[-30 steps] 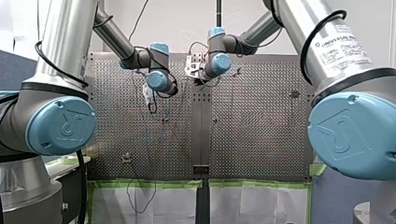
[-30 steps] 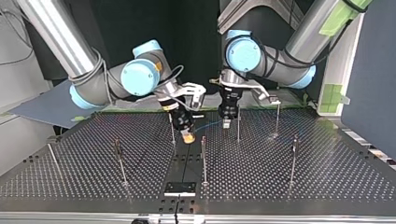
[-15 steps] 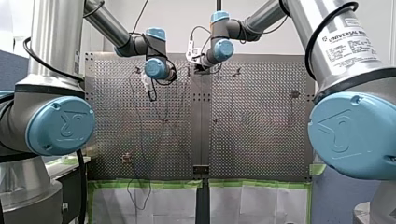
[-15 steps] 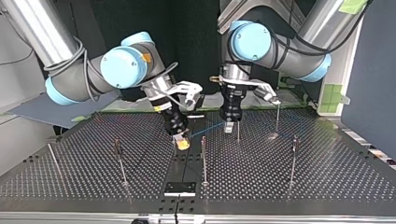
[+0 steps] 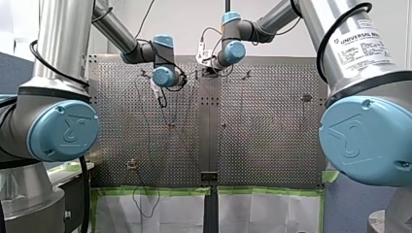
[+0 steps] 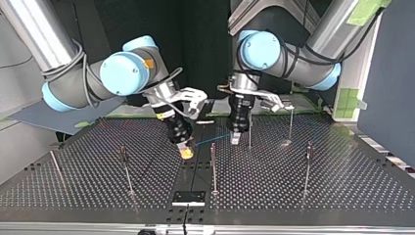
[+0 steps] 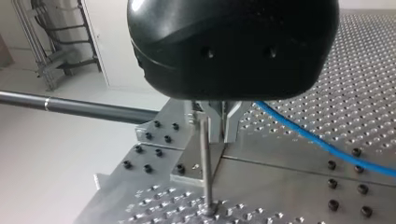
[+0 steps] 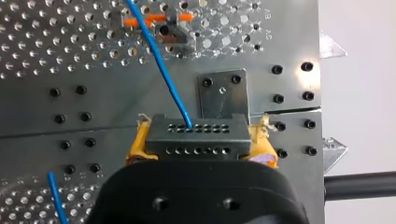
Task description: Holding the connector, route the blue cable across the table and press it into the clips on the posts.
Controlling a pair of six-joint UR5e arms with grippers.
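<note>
In the right wrist view my right gripper [image 8: 198, 142] has its yellow pads shut on a dark grey connector [image 8: 196, 133] with rows of holes. The blue cable [image 8: 159, 56] leaves the connector and runs ahead past a clip with orange parts [image 8: 164, 28]. In the top view my right gripper [image 6: 185, 152] hangs low over the table's middle, and the blue cable [image 6: 213, 140] spans from it to my left gripper [image 6: 235, 138]. My left gripper [image 7: 223, 137], black with metal fingers, is shut on the blue cable [image 7: 322, 145], right beside a thin post [image 7: 204, 168].
Several thin posts stand on the perforated table [image 6: 293, 196], among them one [image 6: 213, 166] in the middle, one [image 6: 308, 166] at the top view's right and one [image 6: 125, 169] at its left. A black plate [image 6: 188, 197] sits at the near edge.
My right gripper has carried the connector toward the top view's left and a little lower. My left gripper has moved slightly toward the top view's near edge, and the cable between them now runs flatter.
</note>
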